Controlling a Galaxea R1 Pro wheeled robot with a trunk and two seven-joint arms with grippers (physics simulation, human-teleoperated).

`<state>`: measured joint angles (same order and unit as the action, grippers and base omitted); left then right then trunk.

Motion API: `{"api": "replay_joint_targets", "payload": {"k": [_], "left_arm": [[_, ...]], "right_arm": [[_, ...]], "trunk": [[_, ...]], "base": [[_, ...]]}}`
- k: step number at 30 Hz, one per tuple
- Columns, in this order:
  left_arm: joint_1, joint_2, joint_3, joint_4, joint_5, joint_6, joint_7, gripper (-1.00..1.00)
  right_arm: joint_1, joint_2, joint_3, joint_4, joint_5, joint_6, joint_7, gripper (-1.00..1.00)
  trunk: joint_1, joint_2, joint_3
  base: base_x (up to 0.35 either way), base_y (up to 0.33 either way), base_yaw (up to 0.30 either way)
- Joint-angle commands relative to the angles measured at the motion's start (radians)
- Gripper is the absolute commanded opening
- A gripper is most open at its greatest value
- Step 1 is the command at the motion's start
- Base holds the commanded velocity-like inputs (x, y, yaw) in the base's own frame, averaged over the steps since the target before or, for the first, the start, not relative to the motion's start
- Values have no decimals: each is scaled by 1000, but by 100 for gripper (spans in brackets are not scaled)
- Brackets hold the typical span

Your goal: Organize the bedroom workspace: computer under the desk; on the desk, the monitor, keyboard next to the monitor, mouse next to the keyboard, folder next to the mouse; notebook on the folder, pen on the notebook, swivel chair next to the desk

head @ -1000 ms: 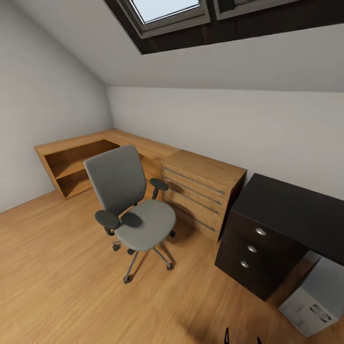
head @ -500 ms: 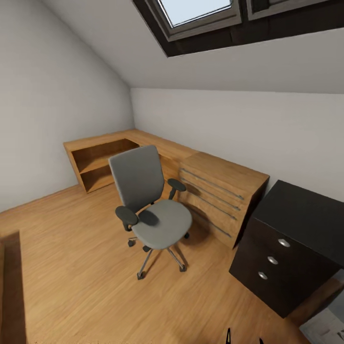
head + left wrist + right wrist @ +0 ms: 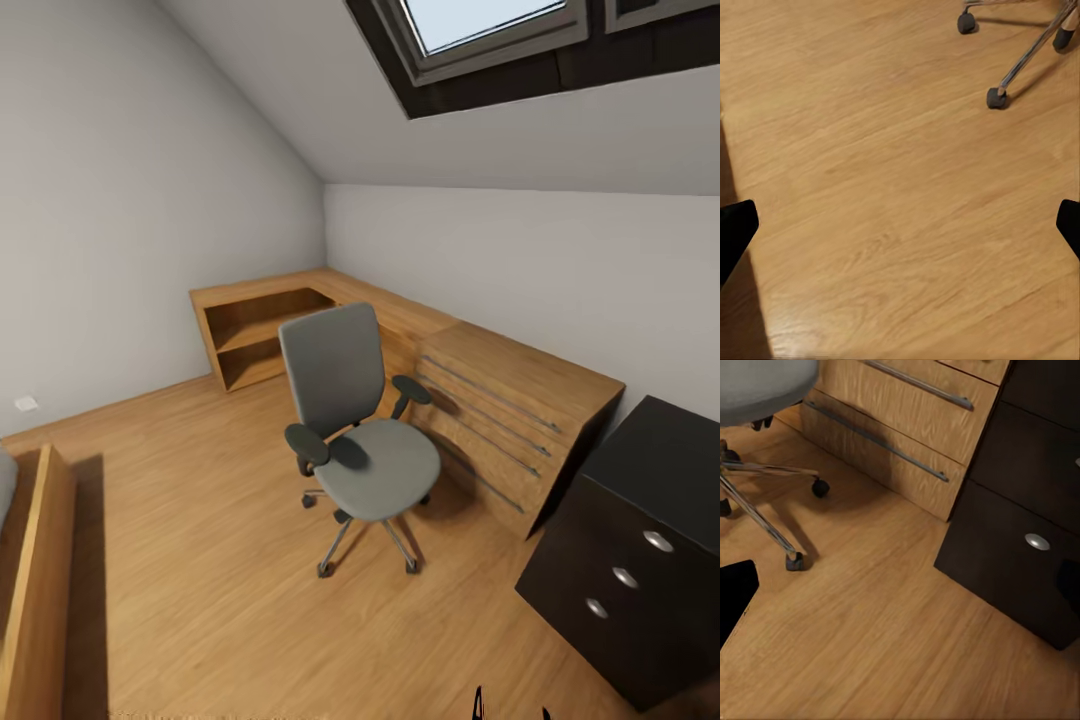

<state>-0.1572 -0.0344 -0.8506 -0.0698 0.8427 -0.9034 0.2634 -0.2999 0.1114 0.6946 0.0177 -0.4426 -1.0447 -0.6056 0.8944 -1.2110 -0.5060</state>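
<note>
Head view, left to right: the swivel chair (image 3: 362, 440) stands mid-floor ahead, its seat bare, the desk (image 3: 640, 530) to its right beyond the wood cabinet (image 3: 500, 400). Both jaws spread open, empty, over the floor (image 3: 885, 195); neither arm looks clearly nearer.

Light wood cabinet (image 3: 520, 400) runs along back wall: drawers with long grey handles at right end, open shelves (image 3: 262, 335) at left end in corner. Skylight (image 3: 480, 25) in sloped ceiling. Wood floor (image 3: 200, 560). Wooden frame edge (image 3: 35, 570) at floor's left edge. White wall outlet (image 3: 26, 404) low on left wall.
</note>
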Motion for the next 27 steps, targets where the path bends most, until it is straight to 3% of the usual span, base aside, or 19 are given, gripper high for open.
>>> {"api": "replay_joint_targets", "payload": {"k": [1, 16, 27], "left_arm": [[-1, -1, -8, -1, 0, -2, 10, 100], [0, -36, -5, -3, -2, -3, 9, 100], [-1, -36, -4, -2, 1, 1, 9, 100]], "right_arm": [[-1, 1, 9, 2, -4, -2, -6, 100], [-1, 1, 9, 4, -2, -2, -5, 100], [-1, 1, 10, 4, -1, -2, -5, 100]], "trunk": [[0, -1, -1], [0, -1, -1], [0, -1, -1]], "base": [[0, 0, 283], [10, 0, 284], [266, 0, 284]]}}
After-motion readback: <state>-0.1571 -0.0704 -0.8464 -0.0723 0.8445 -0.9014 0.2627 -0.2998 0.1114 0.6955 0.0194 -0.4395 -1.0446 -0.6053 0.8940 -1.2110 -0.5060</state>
